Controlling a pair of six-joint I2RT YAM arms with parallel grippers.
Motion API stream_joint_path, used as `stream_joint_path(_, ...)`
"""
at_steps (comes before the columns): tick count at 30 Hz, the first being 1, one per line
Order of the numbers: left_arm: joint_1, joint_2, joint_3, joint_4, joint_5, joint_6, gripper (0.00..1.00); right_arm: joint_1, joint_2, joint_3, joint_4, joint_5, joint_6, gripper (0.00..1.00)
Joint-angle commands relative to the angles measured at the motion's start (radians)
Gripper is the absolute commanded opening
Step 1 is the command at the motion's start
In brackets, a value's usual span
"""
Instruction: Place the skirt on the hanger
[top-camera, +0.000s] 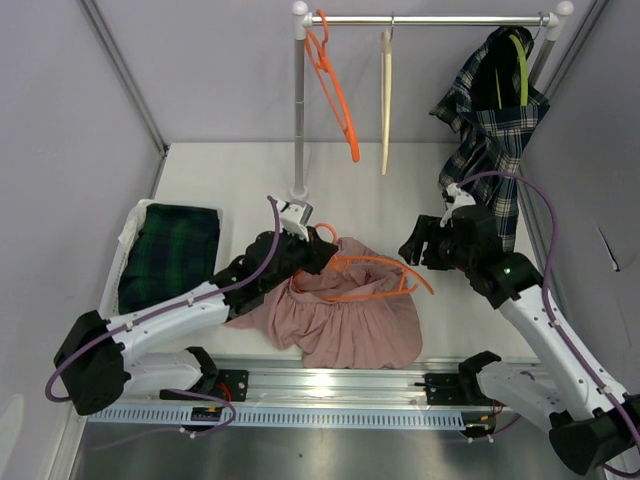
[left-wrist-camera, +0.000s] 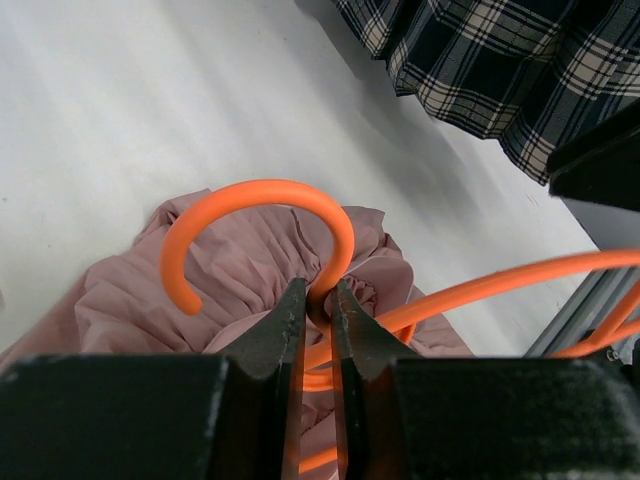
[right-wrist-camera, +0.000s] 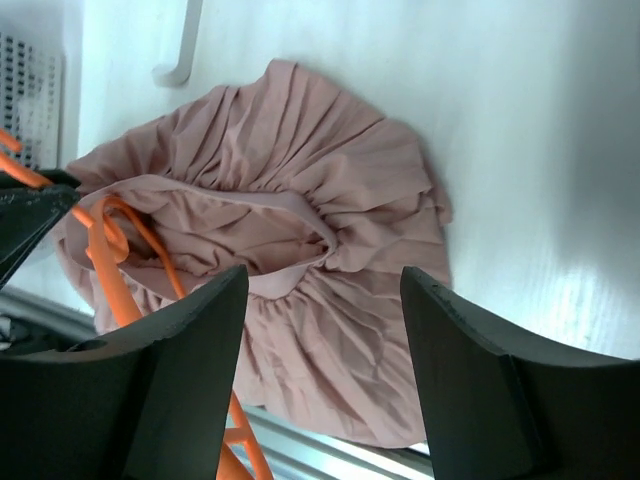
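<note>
A pink skirt (top-camera: 350, 315) lies crumpled on the white table between the two arms. An orange hanger (top-camera: 378, 272) rests across its top, and one side is tucked into the waistband (right-wrist-camera: 290, 205). My left gripper (top-camera: 318, 246) is shut on the neck just below the hook (left-wrist-camera: 262, 190), with the jaws pinching the orange rod. In the left wrist view the left gripper (left-wrist-camera: 320, 297) is above the skirt (left-wrist-camera: 240, 270). My right gripper (top-camera: 413, 250) hovers open at the skirt's right edge. The right wrist view shows the right gripper (right-wrist-camera: 325, 278) holding nothing, above the skirt (right-wrist-camera: 330, 160).
A clothes rail (top-camera: 430, 18) at the back carries an orange hanger (top-camera: 337, 92), a cream hanger (top-camera: 385, 100) and a hung plaid garment (top-camera: 495, 115). Its post (top-camera: 298, 110) stands just behind the left gripper. A white basket (top-camera: 132, 228) with dark plaid cloth (top-camera: 170, 258) sits at the left.
</note>
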Motion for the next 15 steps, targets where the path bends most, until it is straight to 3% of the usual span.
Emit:
stream_joint_path(1,-0.002,-0.036,-0.010,0.036,-0.018,0.007,0.00,-0.010,0.031,0.008,-0.008,-0.122,0.013,0.66)
stream_joint_path(9,-0.002,-0.064,-0.020,0.047,-0.027,0.025,0.00,-0.011,0.143,-0.107,0.097,-0.236,0.025,0.49)
stream_joint_path(15,-0.004,-0.064,-0.018,0.053,-0.024,0.033,0.00,0.002,0.184,-0.166,0.185,-0.294,0.033,0.47)
